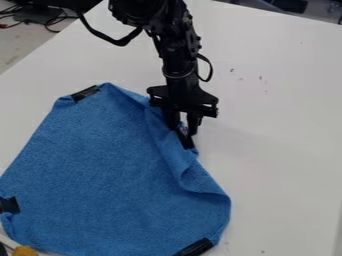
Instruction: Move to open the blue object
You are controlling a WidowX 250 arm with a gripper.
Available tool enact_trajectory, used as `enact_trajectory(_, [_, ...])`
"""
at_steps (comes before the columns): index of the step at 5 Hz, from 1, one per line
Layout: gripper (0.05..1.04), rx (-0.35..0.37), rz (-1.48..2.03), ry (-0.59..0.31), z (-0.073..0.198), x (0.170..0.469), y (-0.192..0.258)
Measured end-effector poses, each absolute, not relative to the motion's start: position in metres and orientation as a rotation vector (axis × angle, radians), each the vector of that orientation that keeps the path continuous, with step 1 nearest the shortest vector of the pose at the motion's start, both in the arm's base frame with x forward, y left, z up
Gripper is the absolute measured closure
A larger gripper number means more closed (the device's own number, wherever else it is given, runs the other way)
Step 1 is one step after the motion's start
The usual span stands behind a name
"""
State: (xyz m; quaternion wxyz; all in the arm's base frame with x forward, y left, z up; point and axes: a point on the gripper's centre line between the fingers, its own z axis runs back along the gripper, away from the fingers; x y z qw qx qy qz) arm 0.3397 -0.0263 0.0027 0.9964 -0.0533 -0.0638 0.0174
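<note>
We've the arm (pixel 178 55) above the black tab (pixel 187 141) on the blue cloth (pixel 107 170) mid-frame, prob. to unfold it; can't tell if jaws are pinching.

White table (pixel 280 160); blue cloth (pixel 100 165), perhaps yellow object (pixel 25 251).

Probable robotics lab: 1 robot arm (pixel 175 55) is hanging over a white table (pixel 280 110); loose cables (pixel 48 22) are lying beyond.
</note>
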Motion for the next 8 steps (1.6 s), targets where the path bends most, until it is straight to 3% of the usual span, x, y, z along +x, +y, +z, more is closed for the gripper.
enact_trajectory(1, [0.883, -0.107, 0.027, -0.13, 0.002, 0.342, -0.027])
enact_trajectory(2, [1.004, -0.077, 0.028, -0.113, 0.005, 0.344, -0.022])
enact_trajectory(3, [1.027, -0.035, 0.056, -0.1, 0.008, 0.345, -0.026])
enact_trajectory(5, [1.028, -0.021, 0.104, -0.162, 0.038, 0.378, -0.051])
enact_trajectory(7, [1.012, -0.052, 0.091, -0.171, 0.022, 0.401, -0.067])
enact_trajectory(8, [0.869, -0.095, 0.068, -0.21, 0.01, 0.415, -0.072])
